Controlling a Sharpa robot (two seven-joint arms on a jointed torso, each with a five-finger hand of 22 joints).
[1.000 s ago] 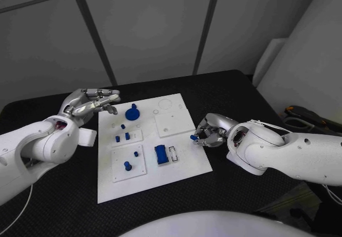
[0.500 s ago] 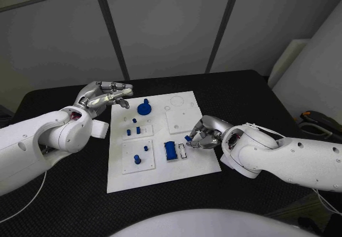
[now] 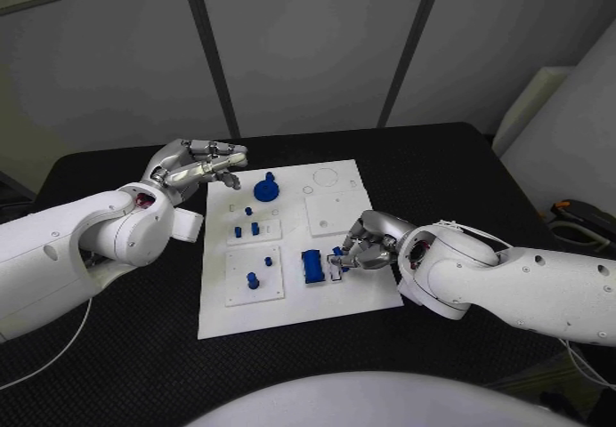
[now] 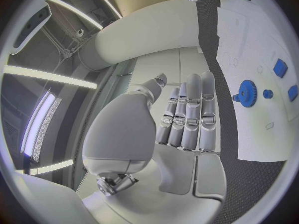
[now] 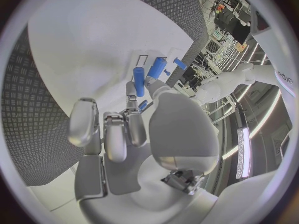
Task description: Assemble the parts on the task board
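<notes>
The white task board (image 3: 336, 307) lies in the middle of the black table. On it are a blue gear (image 3: 267, 189), several small blue pegs (image 3: 255, 229) in raised white plates, and a blue block (image 3: 312, 265) beside a narrow slot. My right hand (image 3: 363, 245) hovers over the board's right side, just right of the block, and pinches a small blue peg (image 5: 138, 82) between thumb and fingers. My left hand (image 3: 199, 165) is at the board's far left corner, holding nothing, with its fingers (image 4: 187, 117) stretched out straight, close to the gear (image 4: 247, 93).
Bare black table (image 3: 436, 169) surrounds the board on all sides. A dark tool with orange marks (image 3: 584, 222) sits beyond the table's right edge. A white panel (image 3: 539, 98) leans at the back right.
The camera has shifted. My right hand has moved with the blue peg from the board's right edge inward, ending next to the blue block. The left hand stays by the far left corner.
</notes>
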